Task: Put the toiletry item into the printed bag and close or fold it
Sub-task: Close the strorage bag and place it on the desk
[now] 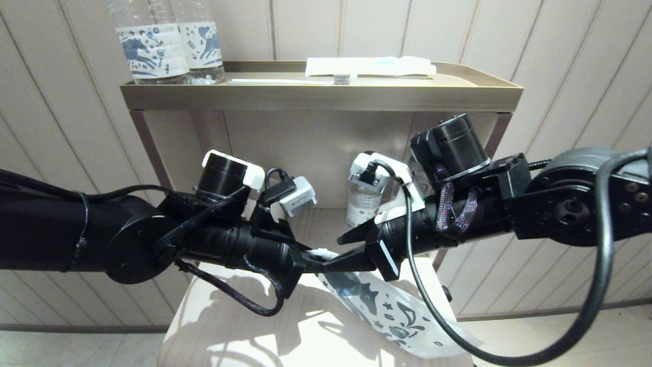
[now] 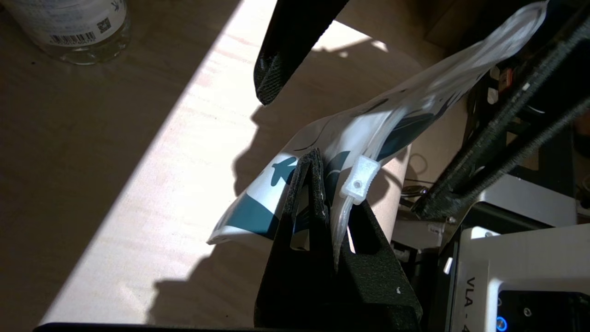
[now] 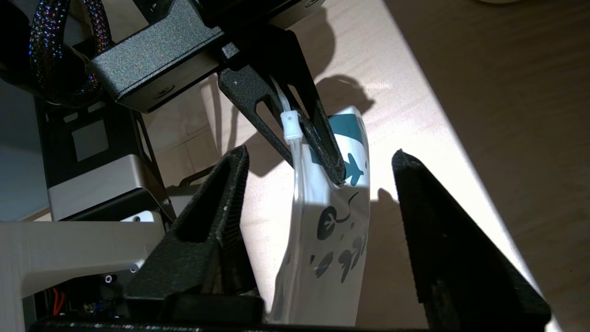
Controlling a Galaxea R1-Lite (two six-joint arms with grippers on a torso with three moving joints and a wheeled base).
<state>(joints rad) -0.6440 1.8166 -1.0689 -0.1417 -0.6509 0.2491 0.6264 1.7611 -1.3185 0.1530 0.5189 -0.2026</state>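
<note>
- White glossy film printed with dark blue motifs: I am holding the printed bag (image 1: 387,306) by its zip-top corner, just above the pale wooden seat (image 1: 229,326).
- Left gripper (image 1: 311,261) is clamping that corner; the zip slider (image 2: 359,180) sits beside its fingers.
- Right gripper (image 1: 351,251) is standing wide, straddling the bag's top edge without contact.
- Comb not visible; judged step: closing. Next: pinching the slider precisely.

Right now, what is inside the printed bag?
Nothing can be made out inside the bag: its printed wall covers the contents. Its top corner, beside the zip slider, is pinched in the shut left claw. The open right claw straddles it without touching.
</note>
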